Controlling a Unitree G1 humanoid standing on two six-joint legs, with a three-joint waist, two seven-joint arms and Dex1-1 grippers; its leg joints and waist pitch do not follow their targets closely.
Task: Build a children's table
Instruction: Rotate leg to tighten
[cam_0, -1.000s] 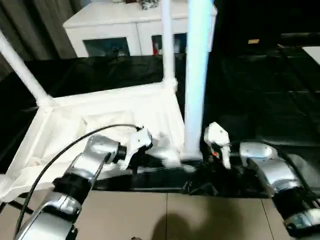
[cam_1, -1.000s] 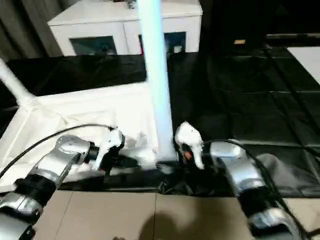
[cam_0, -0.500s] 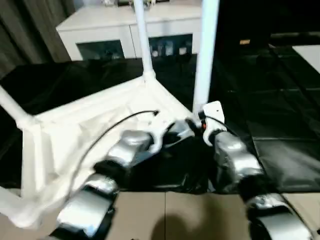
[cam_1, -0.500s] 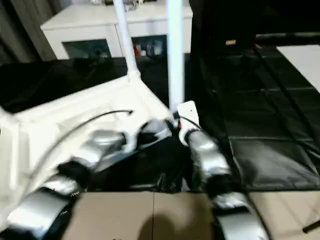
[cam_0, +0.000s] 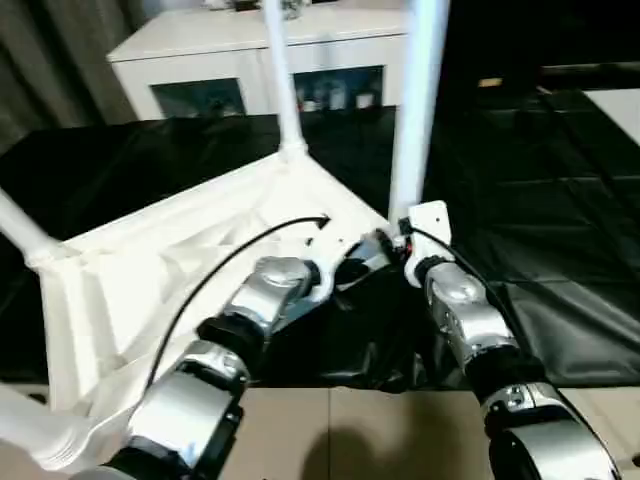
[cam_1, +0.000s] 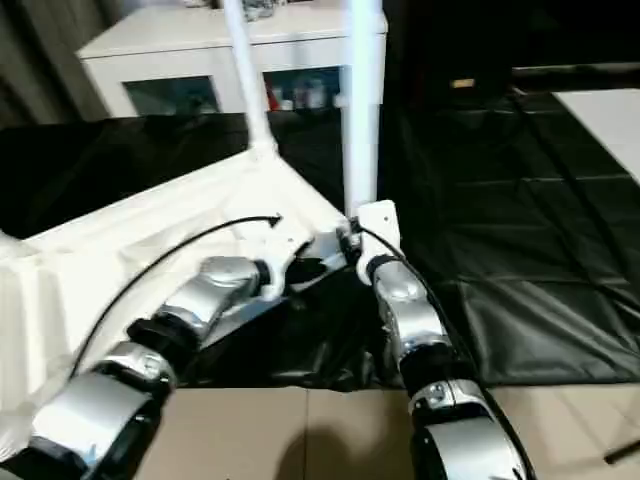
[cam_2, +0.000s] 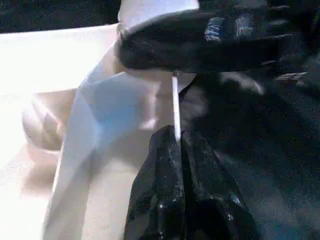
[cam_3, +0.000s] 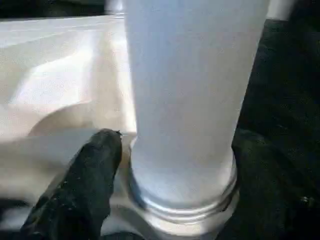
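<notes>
The upturned tabletop (cam_0: 190, 260) lies at nine o'clock. The right gripper (cam_3: 170, 165) straddles the near leg (cam_0: 415, 110) at its corner socket (cam_3: 182, 200), apparently clamped. The left gripper (cam_2: 181, 145) is pinched together beside it. A cross-threaded leg could jam or lean.

The two head views look forward and down from above over both silver forearms, sharing the upturned tabletop (cam_0: 190, 260), the near leg (cam_0: 412, 120) and the white cabinet (cam_1: 200, 60) behind; the right eye sits slightly to the right. The left wrist view looks very close along the left tool (cam_2: 181, 150) at the tabletop's edge. The right wrist view faces the same leg's base (cam_3: 182, 100) from right beside it.
</notes>
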